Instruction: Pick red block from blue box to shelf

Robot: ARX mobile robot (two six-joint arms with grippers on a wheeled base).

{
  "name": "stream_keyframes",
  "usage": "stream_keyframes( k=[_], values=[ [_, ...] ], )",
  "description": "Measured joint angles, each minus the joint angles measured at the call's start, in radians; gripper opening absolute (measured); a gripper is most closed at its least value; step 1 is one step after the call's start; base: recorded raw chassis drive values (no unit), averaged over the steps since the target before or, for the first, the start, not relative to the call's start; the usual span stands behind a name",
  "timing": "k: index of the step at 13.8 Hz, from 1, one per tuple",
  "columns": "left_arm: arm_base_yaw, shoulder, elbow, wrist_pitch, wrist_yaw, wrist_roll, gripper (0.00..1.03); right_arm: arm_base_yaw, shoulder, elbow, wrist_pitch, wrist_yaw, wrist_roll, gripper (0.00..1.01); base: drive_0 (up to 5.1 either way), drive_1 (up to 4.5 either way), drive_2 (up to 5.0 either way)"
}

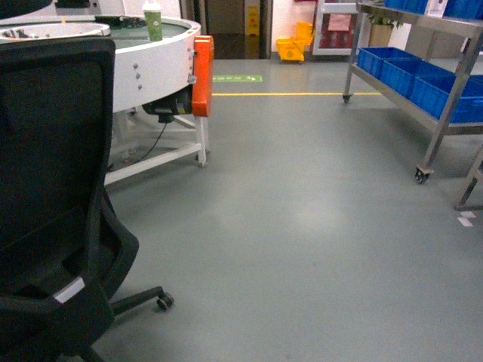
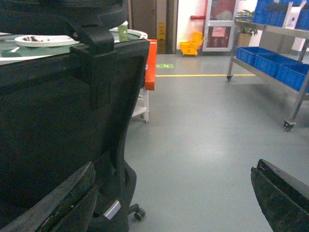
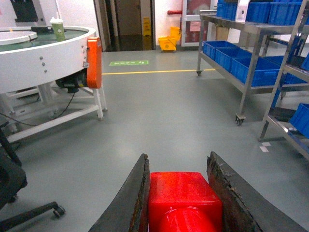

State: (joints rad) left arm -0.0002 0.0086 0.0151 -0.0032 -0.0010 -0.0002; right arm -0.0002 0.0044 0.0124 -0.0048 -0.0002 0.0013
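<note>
My right gripper (image 3: 178, 162) is shut on the red block (image 3: 181, 198), a glossy red brick pinched between the two dark fingers, held above the grey floor. The left gripper (image 2: 174, 169) is open, its fingers (image 2: 72, 198) spread wide with nothing between them, just beside the back of a black chair. To the right stands the shelf (image 1: 445, 98), a silver steel rack on castors (image 3: 244, 72) (image 2: 294, 96). Blue boxes are in view on it. Neither gripper shows in the head view.
A black office chair (image 1: 53, 188) (image 2: 63, 121) fills the left foreground. Behind it is a white round table (image 1: 151, 68) with an orange guard (image 1: 202, 75) and a green cup (image 1: 153, 21). Blue crates (image 1: 407, 75) sit on the rack. A second rack (image 3: 289, 96) stands nearer right.
</note>
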Motion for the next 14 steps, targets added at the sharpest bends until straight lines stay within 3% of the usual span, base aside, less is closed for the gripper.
stream_keyframes(
  k=[3,14],
  values=[
    [0.0,0.0,0.0,0.0,0.003,0.0,0.98,0.0,0.0,0.0,-0.003,0.001,0.0,0.29,2.7,2.38,-4.9],
    [0.0,0.0,0.0,0.0,0.0,0.0,0.98,0.0,0.0,0.0,0.003,0.0,0.0,0.29,0.0,4.27,-4.2]
  ],
)
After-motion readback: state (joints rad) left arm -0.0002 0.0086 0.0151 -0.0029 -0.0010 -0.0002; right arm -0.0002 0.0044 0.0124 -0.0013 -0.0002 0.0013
